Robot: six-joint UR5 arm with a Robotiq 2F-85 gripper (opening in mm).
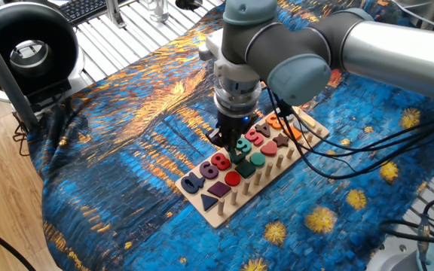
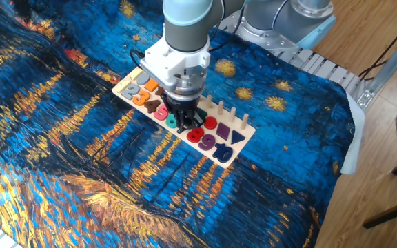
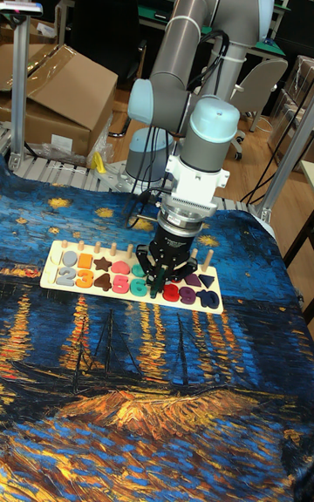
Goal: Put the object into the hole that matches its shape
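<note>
The long light-wood puzzle board (image 1: 215, 214) lies on the starry blue cloth, also seen as the board (image 2: 245, 130) and the board (image 3: 49, 281). My gripper (image 1: 230, 146) stands upright, tips down on the number row between the teal number (image 2: 171, 121) and the red number (image 2: 196, 134). The object (image 1: 236, 156), a slim blackish-green number piece, shows as a dark sliver between the fingers, low at the board. The gripper (image 2: 182, 125) looks shut on it. The hole lies under the gripper (image 3: 160, 285) and is hidden.
A dark green square block (image 1: 246, 170) sits in the shape row beside my fingers. A navy number (image 1: 193, 183) is at the board's near end. Upright pegs (image 2: 232, 111) line the far edge. A black round device (image 1: 25, 47) stands off the table corner.
</note>
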